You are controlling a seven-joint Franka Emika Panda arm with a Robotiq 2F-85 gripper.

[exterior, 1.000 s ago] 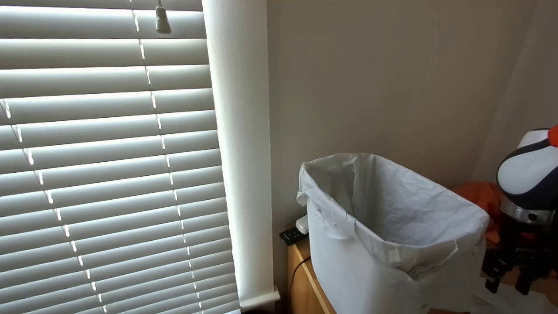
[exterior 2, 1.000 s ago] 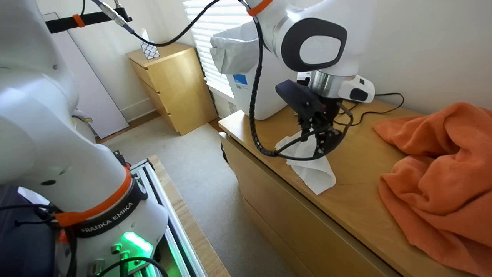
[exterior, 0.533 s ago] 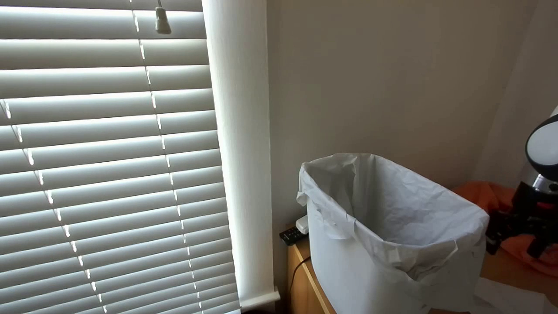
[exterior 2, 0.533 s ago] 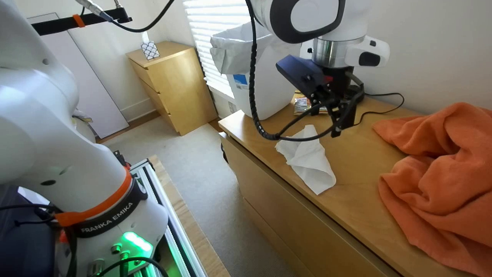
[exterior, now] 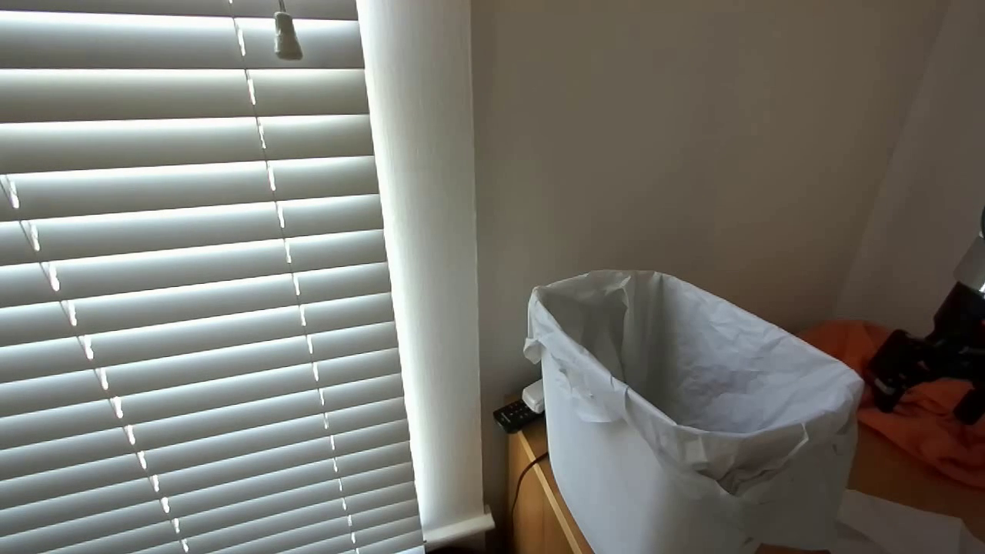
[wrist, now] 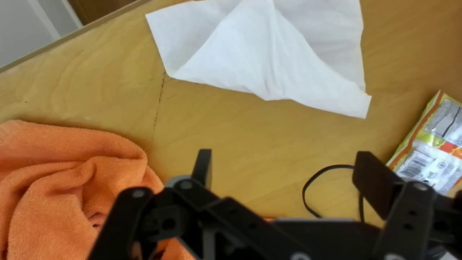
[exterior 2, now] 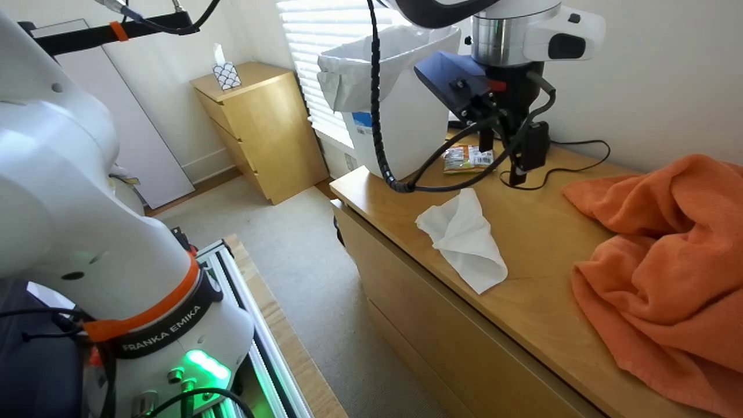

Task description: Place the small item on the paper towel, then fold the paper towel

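The white paper towel lies on the wooden dresser top, partly folded. In the wrist view a flap of the paper towel lies across its middle; whether anything is under it cannot be seen. In an exterior view only part of the paper towel shows beside the bin. A colourful packet lies behind the towel, also at the right of the wrist view; I cannot tell if it is the small item. My gripper hangs above the dresser, apart from the towel. Its fingers are wide open and empty.
An orange cloth lies crumpled on the dresser. A white bin with a liner stands at the dresser's end. A thin black cable loops below the gripper. A remote lies behind the bin.
My gripper has risen from over the paper towel and moved back toward the wall, its fingers apart. The packet has come into view behind it. The towel has stayed where it was.
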